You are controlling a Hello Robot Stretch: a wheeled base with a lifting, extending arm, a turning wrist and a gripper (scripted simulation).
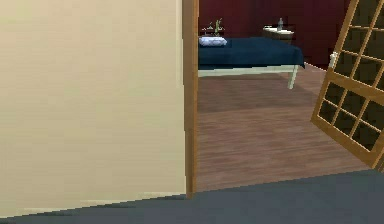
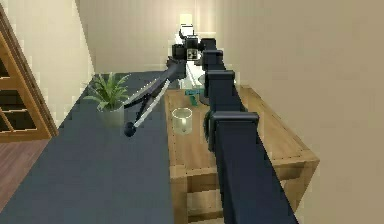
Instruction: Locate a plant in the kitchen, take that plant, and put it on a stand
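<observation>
Arm side view: plant (image 2: 108, 92) stands just beside the gripper (image 2: 129, 114); cannot tell whether it holds anything.

The plant (image 2: 108, 90) has fresh green leaves above a pale, whitish pot. The table (image 2: 190, 165) is honey-coloured wood, the glass (image 2: 182, 120) clear with a faint green tint, and the arm (image 2: 235, 140) black. The bed (image 1: 250, 55) has a navy cover and a white frame. The far wall (image 1: 250, 15) is dark red, the plank floor (image 1: 260, 120) brown, and the near wall (image 1: 90, 90) cream.
</observation>
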